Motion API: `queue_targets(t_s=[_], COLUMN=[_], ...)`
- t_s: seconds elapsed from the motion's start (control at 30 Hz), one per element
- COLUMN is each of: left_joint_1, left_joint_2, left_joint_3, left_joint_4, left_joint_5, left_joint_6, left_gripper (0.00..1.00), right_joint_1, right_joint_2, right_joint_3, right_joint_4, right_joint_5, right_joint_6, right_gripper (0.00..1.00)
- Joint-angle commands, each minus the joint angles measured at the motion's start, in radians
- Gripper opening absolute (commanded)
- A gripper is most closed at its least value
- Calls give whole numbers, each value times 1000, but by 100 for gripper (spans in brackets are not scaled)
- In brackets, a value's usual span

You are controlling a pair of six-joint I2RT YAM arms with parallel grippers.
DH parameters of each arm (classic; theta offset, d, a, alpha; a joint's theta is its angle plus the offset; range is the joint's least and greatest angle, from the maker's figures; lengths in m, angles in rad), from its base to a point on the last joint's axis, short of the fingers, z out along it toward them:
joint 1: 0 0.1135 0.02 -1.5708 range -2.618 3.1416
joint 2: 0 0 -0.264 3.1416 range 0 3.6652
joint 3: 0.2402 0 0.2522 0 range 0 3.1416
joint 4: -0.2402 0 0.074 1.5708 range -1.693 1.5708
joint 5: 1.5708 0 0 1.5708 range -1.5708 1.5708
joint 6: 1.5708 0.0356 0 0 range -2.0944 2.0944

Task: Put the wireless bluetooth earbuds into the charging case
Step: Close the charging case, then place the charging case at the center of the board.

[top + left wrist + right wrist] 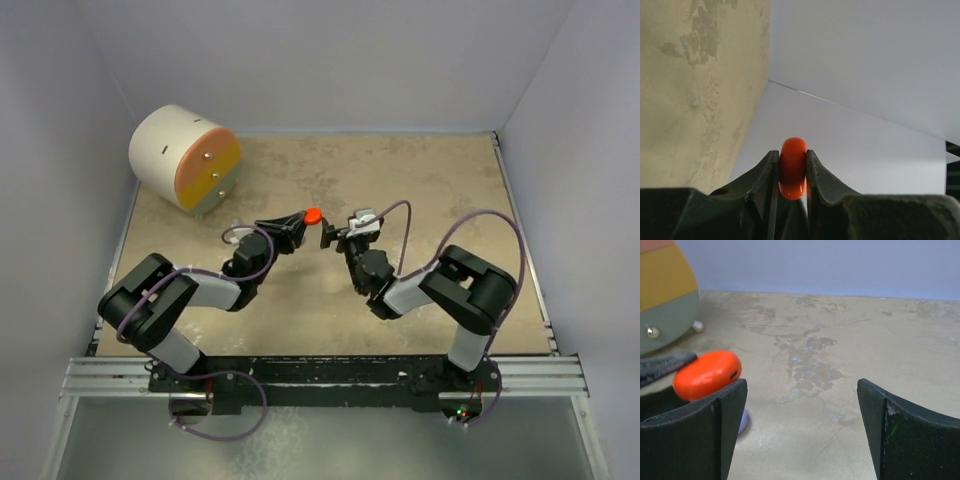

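My left gripper (303,220) is shut on a small round red charging case (313,214) and holds it closed, edge-on, above the table; in the left wrist view the case (793,167) sits squeezed between the two black fingers. My right gripper (343,228) is open and empty just right of it. In the right wrist view the red case (707,374) hangs beside my left finger (725,420), and a lavender bit (742,421) peeks from behind that finger on the table. No earbuds show in any view.
A white cylinder with an orange, yellow and green drawer face (185,157) lies at the back left, also in the right wrist view (662,295). Grey walls enclose the beige table (420,190). A metal rail (320,375) runs along the near edge.
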Motion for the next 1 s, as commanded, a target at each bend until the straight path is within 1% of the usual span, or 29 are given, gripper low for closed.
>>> queue_targets(t_s=[0.0, 0.03, 0.1, 0.2, 0.33, 0.4, 0.6, 0.87, 0.97], left_joint_1=[-5, -5, -6, -8, -14, -16, -39, -86, -90], left_joint_2=[-8, -8, 2, 38, 119, 165, 262, 298, 306], left_joint_3=[57, 77, 110, 144, 183, 203, 267, 354, 371], left_joint_4=[-69, -96, -133, -144, -106, -62, -55, -207, -250], left_joint_5=[13, 24, 49, 84, 138, 164, 169, 100, 87], left_joint_6=[133, 168, 231, 310, 380, 402, 480, 607, 631], left_gripper=[0, 0, 0, 0, 0, 0, 0, 0, 0], right_joint_1=[-2, -3, -5, -27, -62, -78, -103, -128, -129], right_joint_2=[-184, -224, -302, -413, -522, -570, -675, -707, -712], right_joint_3=[28, 33, 30, 69, 72, 58, -2, -36, -36], right_joint_4=[-292, -368, -458, -650, -727, -748, -751, -749, -746], right_joint_5=[156, 166, 149, 132, 61, 48, 39, 1, -10], right_joint_6=[277, 317, 342, 403, 379, 383, 383, 385, 383], right_gripper=[95, 96, 100, 100, 100, 100, 100, 100, 100])
